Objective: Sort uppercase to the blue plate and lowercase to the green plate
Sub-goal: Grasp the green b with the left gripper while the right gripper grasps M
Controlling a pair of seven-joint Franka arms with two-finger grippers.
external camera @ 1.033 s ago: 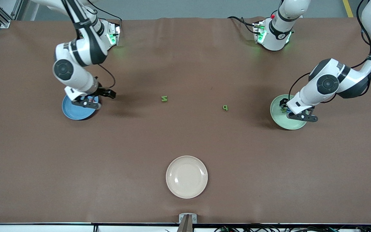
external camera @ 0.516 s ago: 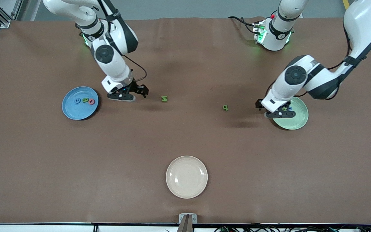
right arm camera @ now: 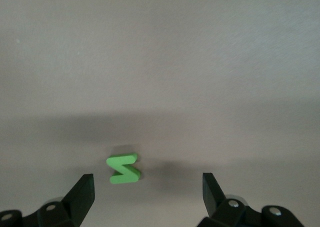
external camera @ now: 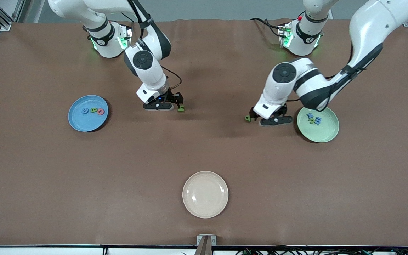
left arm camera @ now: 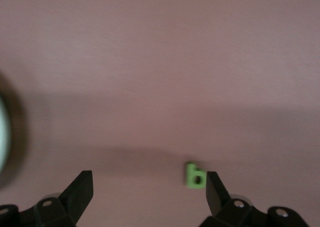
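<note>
2 letters remain loose on the tabletop (external camera: pixel 204 148): the green N (external camera: pixel 181 109) and the green b (external camera: pixel 248 118). The right gripper (external camera: pixel 175 102), fingers spread, hangs over the N, which lies inside the gap near one finger (right arm camera: pixel 82 192), long axis across the gap. The left gripper (external camera: pixel 257 118), fingers spread, hangs over the b, which lies below in line with one fingertip (left arm camera: pixel 215 189). The blue plate (external camera: pixel 78 122) lies at 9 o'clock from the N, the green plate (external camera: pixel 326 132) at 3 o'clock from the b. Both fingertips are visible in the wrist views.
</note>
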